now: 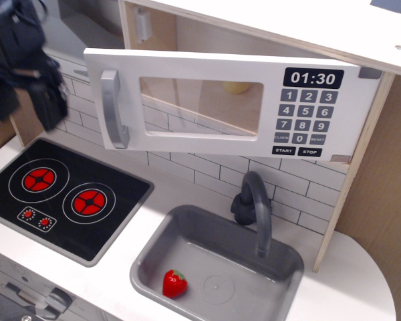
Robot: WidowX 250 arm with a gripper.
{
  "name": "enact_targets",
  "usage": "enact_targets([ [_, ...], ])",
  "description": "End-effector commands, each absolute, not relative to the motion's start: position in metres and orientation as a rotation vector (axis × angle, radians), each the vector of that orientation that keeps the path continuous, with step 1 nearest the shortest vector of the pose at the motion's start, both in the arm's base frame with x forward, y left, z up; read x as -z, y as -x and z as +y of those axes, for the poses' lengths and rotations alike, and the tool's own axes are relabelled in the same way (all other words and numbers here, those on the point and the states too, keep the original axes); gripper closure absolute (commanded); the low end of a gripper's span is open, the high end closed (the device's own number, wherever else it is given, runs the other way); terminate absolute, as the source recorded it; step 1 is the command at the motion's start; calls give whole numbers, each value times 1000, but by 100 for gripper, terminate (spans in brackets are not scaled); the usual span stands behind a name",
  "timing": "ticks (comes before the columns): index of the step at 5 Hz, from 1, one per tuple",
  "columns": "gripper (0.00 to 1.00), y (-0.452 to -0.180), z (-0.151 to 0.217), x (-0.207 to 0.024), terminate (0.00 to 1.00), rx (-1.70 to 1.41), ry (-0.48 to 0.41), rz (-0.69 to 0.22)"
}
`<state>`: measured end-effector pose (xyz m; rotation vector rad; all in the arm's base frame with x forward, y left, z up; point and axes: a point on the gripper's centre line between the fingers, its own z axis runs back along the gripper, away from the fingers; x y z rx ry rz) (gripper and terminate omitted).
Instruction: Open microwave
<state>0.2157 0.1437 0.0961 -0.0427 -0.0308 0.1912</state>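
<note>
Lighting: bright, even, diffuse; soft shadow under the microwave (227, 103) door. Sharp focus throughout, except the motion-blurred gripper (23, 73) at upper left. Faint reflections on the window.

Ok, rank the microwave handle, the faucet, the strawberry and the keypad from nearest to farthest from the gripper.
Judged across the single camera view, from the gripper at the far left:
1. Microwave handle, just to its right on the open door.
2. Strawberry, down in the sink, and faucet, lower centre: too close to call.
3. Keypad, far right of the door.
</note>
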Motion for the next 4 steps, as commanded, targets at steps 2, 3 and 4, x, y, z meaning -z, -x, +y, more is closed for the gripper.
enact_targets([
  [2, 0, -275, 208, -129, 0, -493, 48, -181],
  [3, 0, -294, 163, -109, 0, -397, 91, -221],
  [4, 0, -291, 120, -90, 0, -322, 114, -217],
])
